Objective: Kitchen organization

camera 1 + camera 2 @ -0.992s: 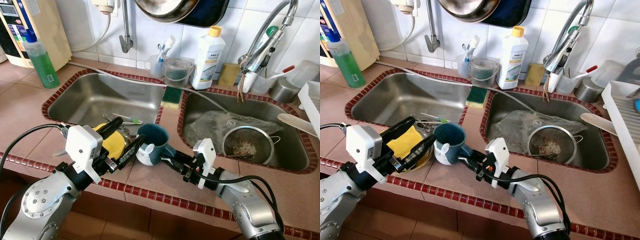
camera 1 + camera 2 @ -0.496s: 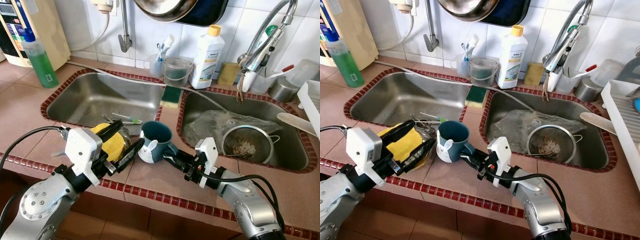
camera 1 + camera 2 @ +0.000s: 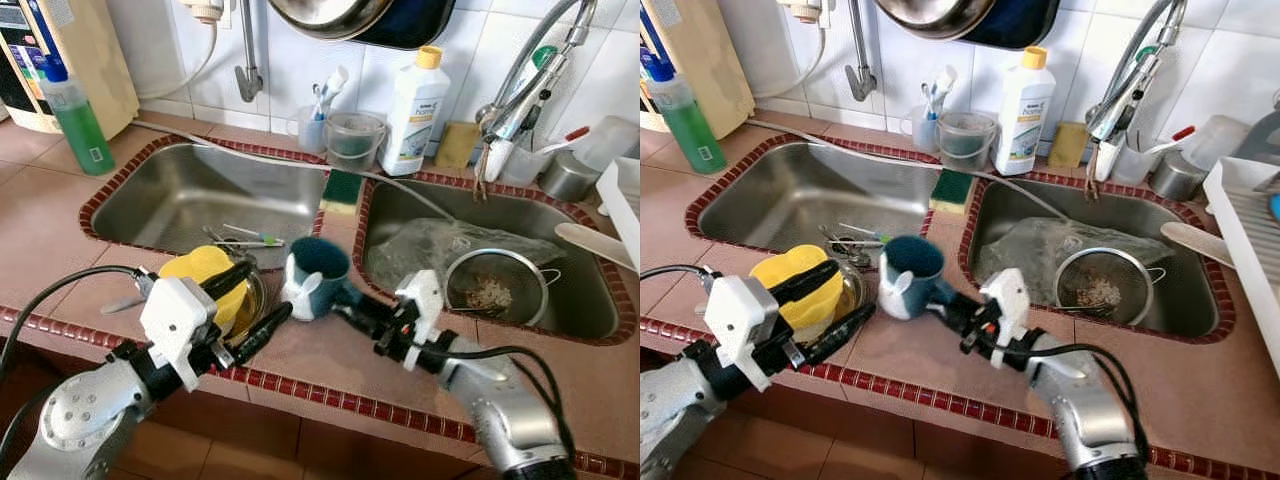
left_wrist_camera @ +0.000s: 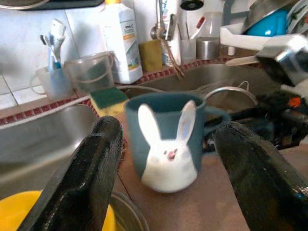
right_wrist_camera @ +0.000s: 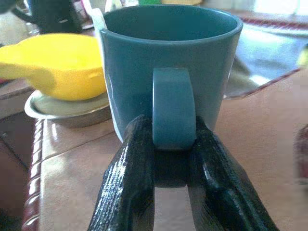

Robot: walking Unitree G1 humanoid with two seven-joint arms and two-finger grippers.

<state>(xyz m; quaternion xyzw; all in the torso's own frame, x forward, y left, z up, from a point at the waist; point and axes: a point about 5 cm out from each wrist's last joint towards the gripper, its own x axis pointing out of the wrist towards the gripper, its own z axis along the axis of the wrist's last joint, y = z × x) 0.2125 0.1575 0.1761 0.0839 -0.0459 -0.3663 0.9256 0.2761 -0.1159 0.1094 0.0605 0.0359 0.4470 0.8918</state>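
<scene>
A teal mug (image 3: pixel 315 272) with a white rabbit on its side (image 4: pixel 166 139) stands on the tiled counter between the two sinks. My right gripper (image 3: pixel 350 298) is shut on the mug's handle (image 5: pixel 172 103), one finger on each side of it. My left gripper (image 3: pixel 266 290) is open by the counter's front edge, left of the mug and pointing at it; the mug shows between its fingers (image 4: pixel 91 168) without touching them. A yellow plastic bowl (image 3: pixel 203 275) lies in a shallow steel dish (image 5: pixel 72 113) just beyond the left gripper.
The left sink (image 3: pixel 190 195) holds some cutlery (image 3: pixel 245 238). The right sink (image 3: pixel 590 300) holds a wire strainer (image 3: pixel 495 285) and a crumpled plastic bag. A green sponge (image 3: pixel 343 188) lies on the divider. Bottles, cups and a faucet (image 3: pixel 520 95) line the back wall.
The right gripper has carried the mug a little farther from the counter's edge. The left gripper has come down a little by the yellow bowl.
</scene>
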